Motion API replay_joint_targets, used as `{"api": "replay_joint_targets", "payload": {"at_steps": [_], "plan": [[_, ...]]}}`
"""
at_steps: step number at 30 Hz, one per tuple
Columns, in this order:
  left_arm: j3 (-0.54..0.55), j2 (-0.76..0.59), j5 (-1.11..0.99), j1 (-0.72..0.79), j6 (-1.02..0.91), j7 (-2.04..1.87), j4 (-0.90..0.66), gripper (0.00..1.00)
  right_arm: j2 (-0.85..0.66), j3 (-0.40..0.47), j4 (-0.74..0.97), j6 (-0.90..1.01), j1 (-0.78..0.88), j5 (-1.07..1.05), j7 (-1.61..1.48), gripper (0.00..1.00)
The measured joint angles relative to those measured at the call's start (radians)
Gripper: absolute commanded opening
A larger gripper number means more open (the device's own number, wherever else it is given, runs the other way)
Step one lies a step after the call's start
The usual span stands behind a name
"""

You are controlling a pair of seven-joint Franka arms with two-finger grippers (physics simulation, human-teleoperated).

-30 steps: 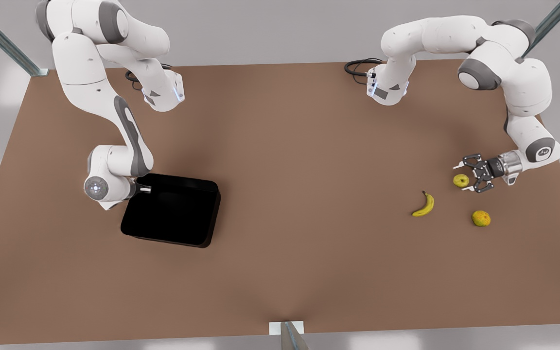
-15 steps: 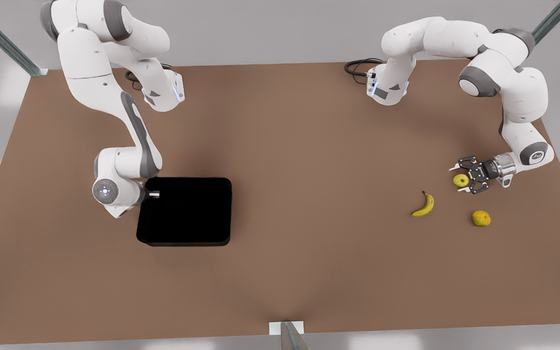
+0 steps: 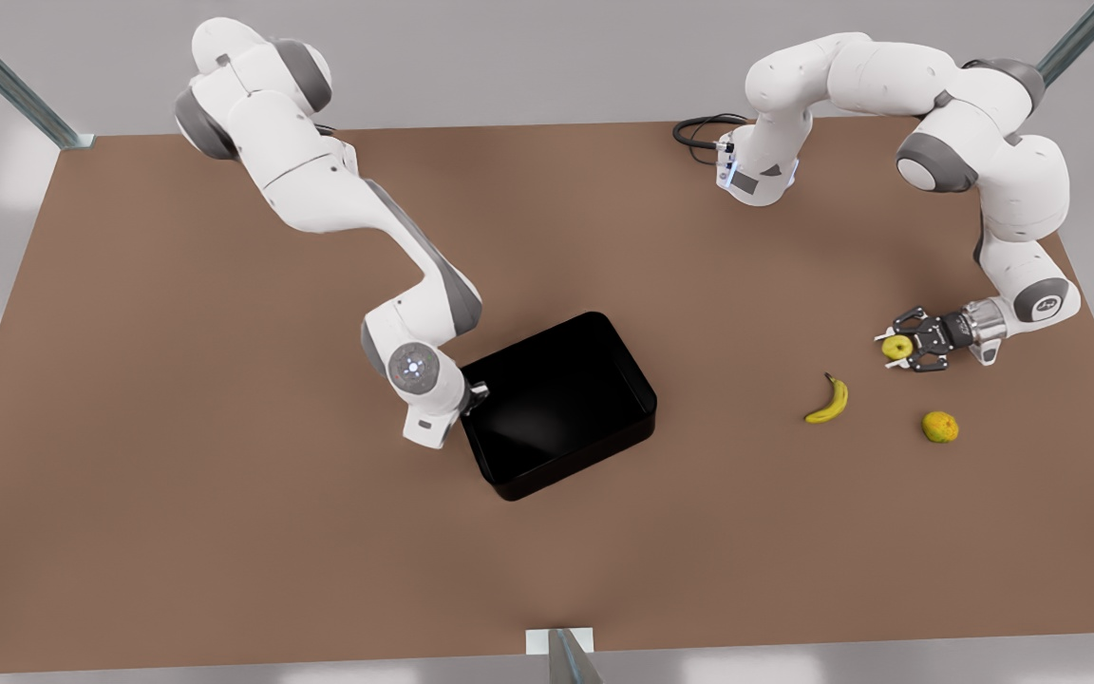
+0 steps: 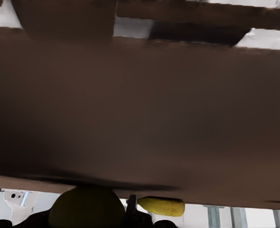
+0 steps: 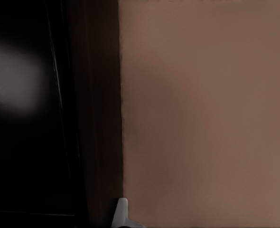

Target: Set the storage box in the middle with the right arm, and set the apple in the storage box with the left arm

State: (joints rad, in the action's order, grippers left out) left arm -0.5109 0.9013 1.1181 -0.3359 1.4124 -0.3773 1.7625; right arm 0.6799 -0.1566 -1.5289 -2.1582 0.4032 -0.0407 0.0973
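Right gripper (image 3: 473, 394) mostly hidden behind own wrist; finger spacing unreadable. Apple (image 4: 86, 209) cut by frame edge in left wrist view. Storage box (image 5: 31, 118) cropped too.

no readable text, labels, brands or numbers on any surface in view

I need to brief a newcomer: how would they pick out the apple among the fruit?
Go to the front view's right side of the brown table, where three fruits lie. The apple is the small round yellow-green one between the left gripper fingers, not the curved banana or the orange-tinged fruit.
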Motion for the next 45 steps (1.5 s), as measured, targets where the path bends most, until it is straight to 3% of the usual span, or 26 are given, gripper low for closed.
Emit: {"api": "replay_joint_targets", "payload": {"at_steps": [2,3,4,9,12,13,16,17,18,20,22,23,24,32,35,39,41,45], "plan": [[0.000,-0.005,-0.013,0.000,-0.010,-0.009,-0.024,0.21,0.030,-0.019,0.000,-0.042,0.000,-0.002,0.000,0.21],[-0.002,-0.015,-0.019,0.000,-0.023,-0.013,-0.032,0.21,0.036,-0.020,0.000,-0.045,0.002,-0.002,0.000,0.55],[-0.002,-0.050,-0.023,0.000,-0.051,-0.043,-0.056,0.21,0.042,-0.020,0.000,-0.052,0.014,0.000,0.002,1.00],[0.119,-0.297,0.000,0.177,0.000,-0.270,-0.051,0.21,0.043,-0.020,0.000,-0.072,0.015,0.011,0.003,1.00],[0.289,-0.369,0.149,0.233,0.112,-0.420,-0.019,0.21,-0.020,-0.011,0.037,-0.002,0.004,-0.003,-0.003,1.00],[0.359,-0.393,0.210,0.245,0.153,-0.466,-0.012,0.21,-0.106,-0.001,0.039,0.127,-0.045,-0.049,-0.010,1.00],[0.598,-0.400,0.278,0.267,0.357,-0.638,-0.017,0.21,-0.316,0.198,0.113,0.738,-0.120,-0.059,-0.013,1.00],[0.685,-0.399,0.273,0.271,0.444,-0.706,-0.019,0.21,-0.380,0.299,0.120,0.854,-0.139,-0.055,-0.048,1.00],[0.762,-0.399,0.255,0.289,0.527,-0.805,-0.028,0.21,-0.423,0.393,0.119,0.885,-0.157,-0.040,-0.150,1.00],[0.921,-0.395,0.165,0.305,0.708,-1.010,-0.032,0.21,-0.448,0.417,0.121,0.888,-0.200,0.079,-0.193,1.00],[0.995,-0.395,0.038,0.322,0.792,-1.145,-0.061,0.21,-0.460,0.416,0.118,0.893,-0.197,0.112,-0.173,1.00],[1.006,-0.391,-0.019,0.350,0.848,-1.155,-0.061,0.21,-0.471,0.414,0.114,0.893,-0.197,0.117,-0.162,1.00],[1.008,-0.391,-0.062,0.382,0.895,-1.161,-0.059,1.00,-0.473,0.414,0.113,0.893,-0.196,0.120,-0.162,1.00],[0.994,-0.388,-0.232,0.414,0.903,-1.189,-0.075,1.00,-0.468,0.414,0.107,0.894,-0.195,0.120,-0.163,1.00],[0.937,-0.501,-0.346,0.416,0.867,-1.170,-0.078,1.00,-0.469,0.416,0.109,0.894,-0.194,0.120,-0.165,1.00],[0.752,-0.687,-0.650,0.414,0.613,-0.443,-0.080,1.00,-0.545,0.406,0.090,0.925,-0.196,0.121,-0.168,1.00],[0.685,-0.793,-0.832,0.439,0.447,-0.351,-0.110,1.00,-0.560,0.402,0.082,0.939,-0.196,0.119,-0.169,1.00],[0.613,-0.914,-1.032,0.380,0.150,0.243,-0.105,1.00,-0.557,0.402,0.081,0.940,-0.196,0.119,-0.169,1.00]]}}
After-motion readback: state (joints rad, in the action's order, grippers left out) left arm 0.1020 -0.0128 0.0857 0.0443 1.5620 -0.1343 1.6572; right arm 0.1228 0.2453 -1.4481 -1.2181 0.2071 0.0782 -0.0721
